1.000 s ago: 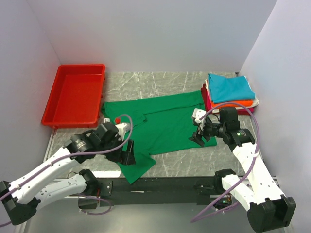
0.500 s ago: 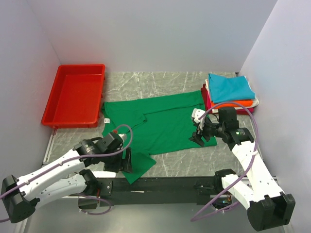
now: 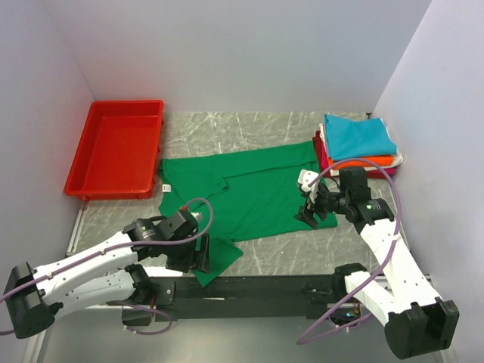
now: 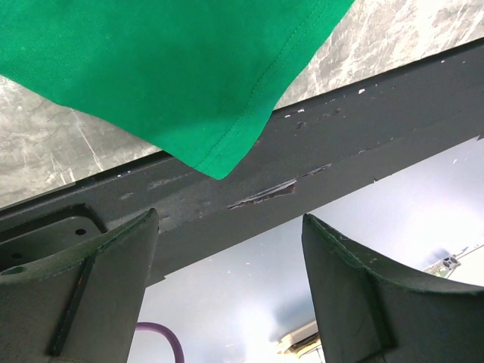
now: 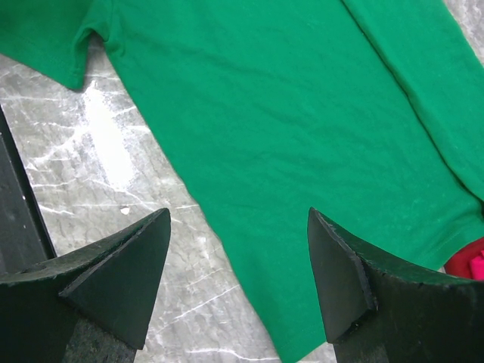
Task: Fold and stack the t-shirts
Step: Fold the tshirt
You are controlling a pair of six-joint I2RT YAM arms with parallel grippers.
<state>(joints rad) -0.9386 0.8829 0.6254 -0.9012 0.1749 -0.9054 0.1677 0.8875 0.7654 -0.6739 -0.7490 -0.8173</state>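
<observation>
Top external view, green t-shirt laid out, left fingers spread, right fingers spread, both empty

The left gripper is now lower in the top view than a second ago. It starts near the middle left of the frame, over the collar side of the bright green cloth t-shirt. Now it sits close to the bottom, by the tip of the shirt's short sleeve, where that sleeve meets the long black bar along the table's near side. The white left arm lies flatter and reaches less far into the lower left corner. The shirt's collar part and its small white neck label are now uncovered.
</observation>
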